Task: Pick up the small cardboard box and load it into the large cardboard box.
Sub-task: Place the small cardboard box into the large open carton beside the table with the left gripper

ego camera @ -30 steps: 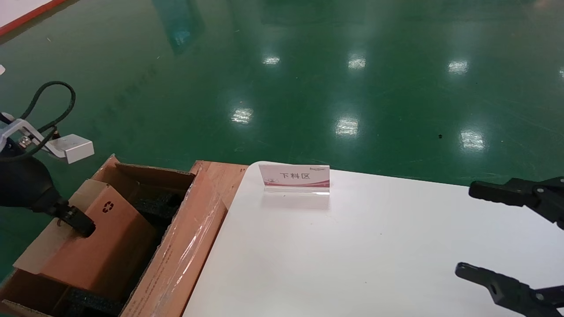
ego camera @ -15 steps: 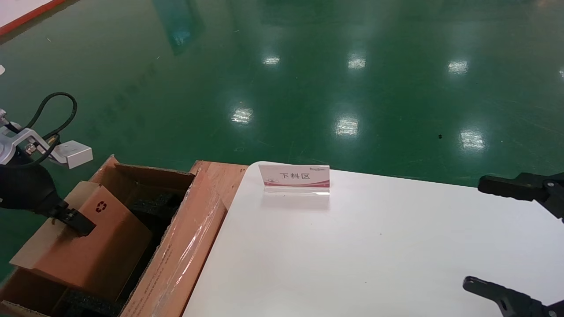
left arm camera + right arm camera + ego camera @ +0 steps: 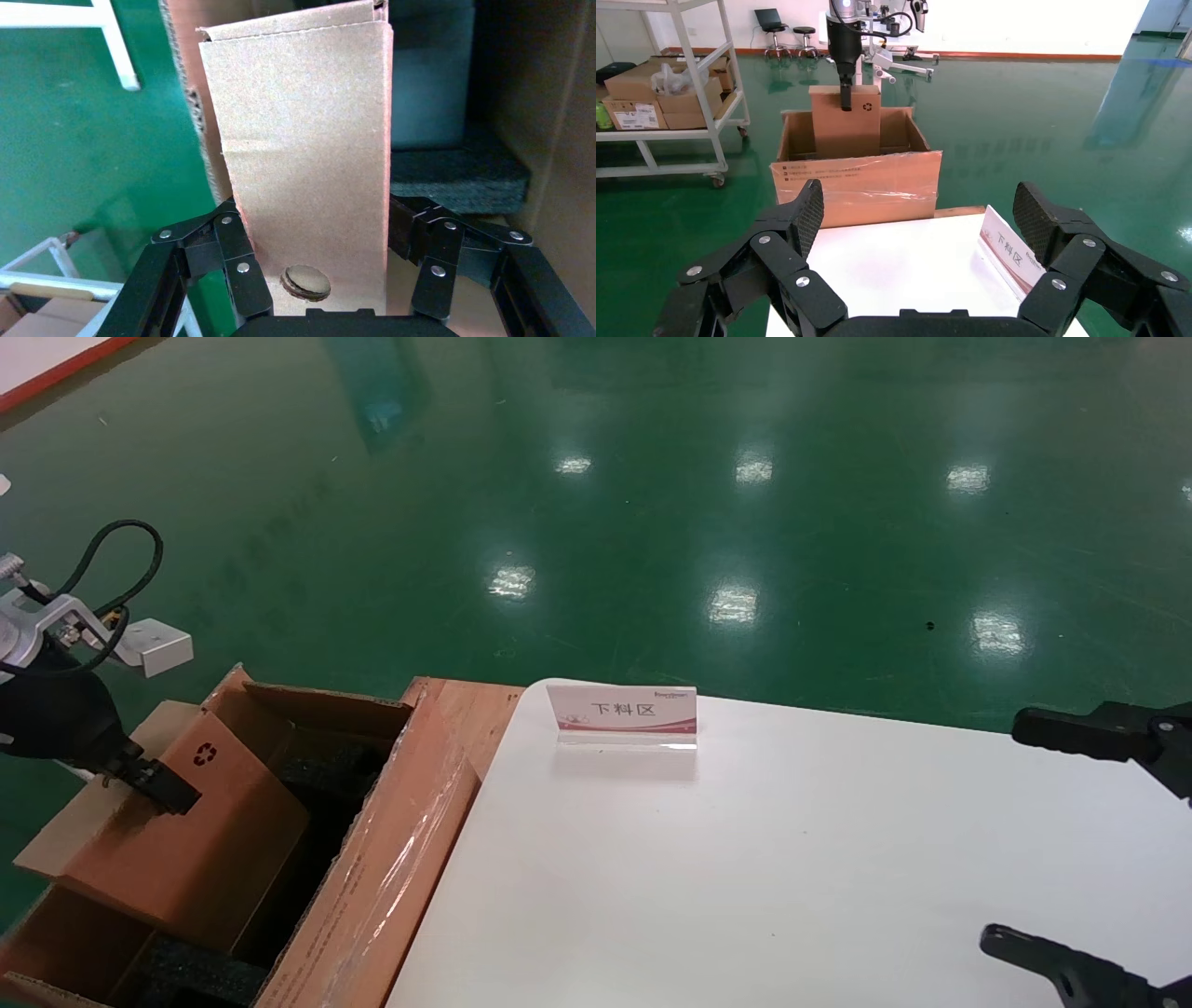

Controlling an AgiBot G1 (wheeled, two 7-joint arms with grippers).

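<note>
The small cardboard box (image 3: 196, 840) with its recycling symbol stands tilted inside the large cardboard box (image 3: 391, 859), over black foam blocks (image 3: 321, 770). My left gripper (image 3: 140, 784) is shut on the small box's upper end. In the left wrist view the fingers (image 3: 239, 260) press both sides of the small box (image 3: 309, 154), with foam (image 3: 457, 179) beyond. My right gripper (image 3: 1015, 840) is open and empty over the white table's right side. The right wrist view shows its own gripper (image 3: 919, 210) wide apart, with the small box (image 3: 845, 126) in the large box (image 3: 856, 186) farther off.
A white table (image 3: 745, 877) carries a sign stand (image 3: 622, 714) at its far edge. A wooden board (image 3: 466, 710) lies between table and large box. Green floor surrounds everything. A white shelf cart (image 3: 666, 91) with cartons stands beyond the large box.
My left gripper has carried the small box a little left and back inside the large box. My right gripper has drawn slightly to the right.
</note>
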